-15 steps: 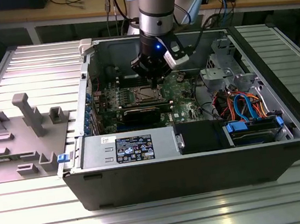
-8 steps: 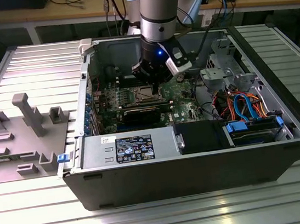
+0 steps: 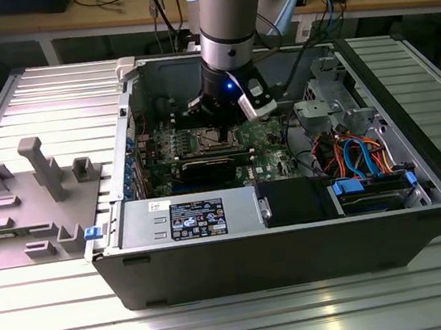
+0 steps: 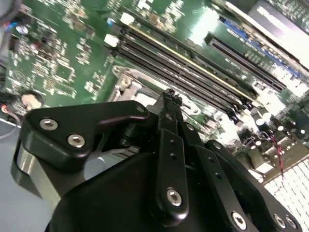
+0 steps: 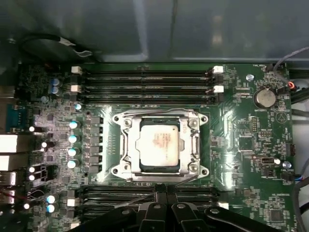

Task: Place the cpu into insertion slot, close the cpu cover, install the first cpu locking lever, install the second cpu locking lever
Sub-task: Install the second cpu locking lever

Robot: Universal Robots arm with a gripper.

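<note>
We see the arm reaching down into an open computer case that lies on its side on a ribbed metal table, with the gripper low over the green motherboard in the exterior view. In the first wrist view, the cpu sits flat in the insertion slot, its silvery top showing through the square window of the cpu cover, which lies down flat around it. Thin metal locking levers run along the frame's edges, and whether each is fully hooked we cannot tell. The long black memory slots lie on either side of the socket. In the same view the gripper comes in just beside the socket's near edge, over the nearer bank of memory slots, its black fingers drawn together with no gap between them that we can make out. In the second wrist view, the gripper shows its fingers pressed close into a single narrow tip, clenched with nothing visible between them; that tip stands right at the metal rim of the socket frame, and we cannot tell whether it touches the rim or a lever there. At the exterior view's left, a grey fixture with upright posts rests on the table, well apart from the case.
</note>
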